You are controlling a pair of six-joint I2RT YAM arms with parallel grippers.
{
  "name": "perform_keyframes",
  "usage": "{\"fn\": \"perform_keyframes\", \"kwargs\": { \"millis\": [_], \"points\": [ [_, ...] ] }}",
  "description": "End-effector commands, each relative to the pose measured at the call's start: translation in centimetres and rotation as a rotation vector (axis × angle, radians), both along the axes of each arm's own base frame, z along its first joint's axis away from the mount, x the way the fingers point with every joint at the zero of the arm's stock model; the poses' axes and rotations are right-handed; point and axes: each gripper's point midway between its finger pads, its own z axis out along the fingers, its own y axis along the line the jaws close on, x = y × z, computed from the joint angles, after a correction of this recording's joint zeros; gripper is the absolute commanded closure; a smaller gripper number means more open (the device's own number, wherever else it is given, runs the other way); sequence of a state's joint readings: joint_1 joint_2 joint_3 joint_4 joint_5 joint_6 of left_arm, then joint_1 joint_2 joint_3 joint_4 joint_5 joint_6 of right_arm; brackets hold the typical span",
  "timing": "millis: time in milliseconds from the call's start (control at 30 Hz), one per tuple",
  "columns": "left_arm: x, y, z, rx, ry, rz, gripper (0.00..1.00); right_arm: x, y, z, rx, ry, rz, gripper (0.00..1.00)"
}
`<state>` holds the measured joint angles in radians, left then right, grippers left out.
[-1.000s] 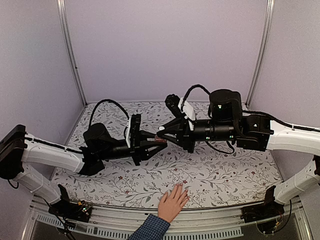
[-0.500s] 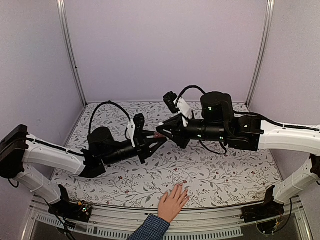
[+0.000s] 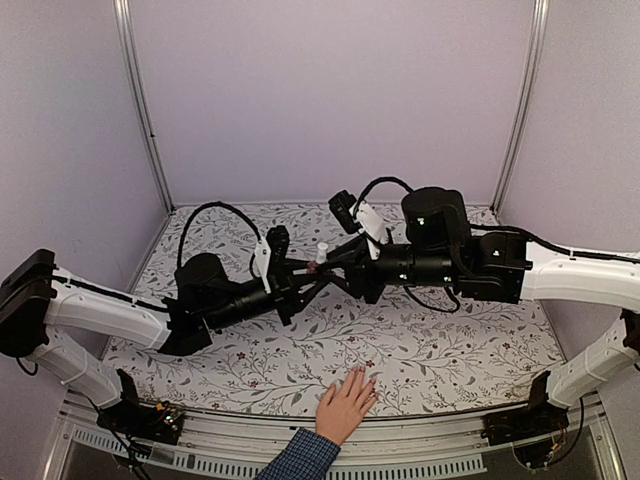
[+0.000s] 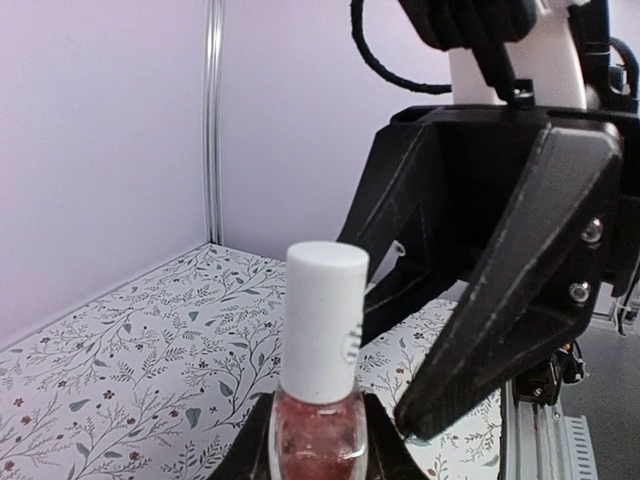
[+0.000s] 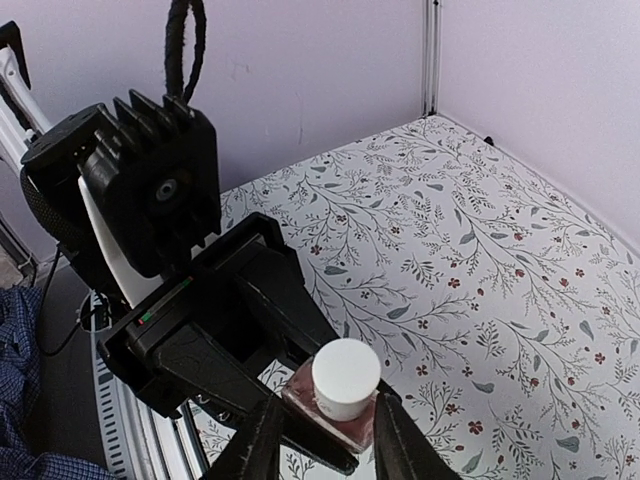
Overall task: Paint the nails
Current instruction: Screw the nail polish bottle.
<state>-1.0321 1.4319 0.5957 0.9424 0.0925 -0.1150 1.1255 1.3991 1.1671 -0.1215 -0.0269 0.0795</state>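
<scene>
A small pink bottle [image 4: 318, 425] with a white cap [image 4: 325, 320] stands upright in my left gripper [image 4: 315, 458], which is shut on its glass body. My right gripper [image 5: 326, 442] is open, one finger on each side of the cap [image 5: 345, 378] with a gap to it. In the top view both grippers meet above the middle of the table, the cap [image 3: 322, 249] showing between them. A light-skinned hand [image 3: 347, 405] with a blue checked cuff [image 3: 300, 458] lies flat at the near edge, fingers spread. Its nails are too small to make out.
A floral-patterned mat [image 3: 450, 340] covers the table. Lilac walls with metal corner posts [image 3: 140, 100] close in the back and both sides. A metal rail [image 3: 420, 450] runs along the near edge by the arm bases.
My right gripper has opened off the bottle's cap, which now shows white between the two grippers. My left gripper stays shut on the bottle. The hand has not moved.
</scene>
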Motion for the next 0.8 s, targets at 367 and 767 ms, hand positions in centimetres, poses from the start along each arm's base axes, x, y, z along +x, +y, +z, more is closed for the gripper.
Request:
{"fn": "perform_keyframes", "kwargs": {
  "millis": [367, 767],
  "points": [
    [-6.0, 0.6, 4.4, -0.072, -0.142, -0.376, 1.0, -5.7, -2.5, 0.6, 0.014, -0.062, 0.276, 0.31],
    [-11.8, -0.3, 3.2, -0.008, -0.105, -0.809, 1.0, -10.7, -3.5, 4.3, 0.056, -0.202, 0.578, 0.37]
  ]
}}
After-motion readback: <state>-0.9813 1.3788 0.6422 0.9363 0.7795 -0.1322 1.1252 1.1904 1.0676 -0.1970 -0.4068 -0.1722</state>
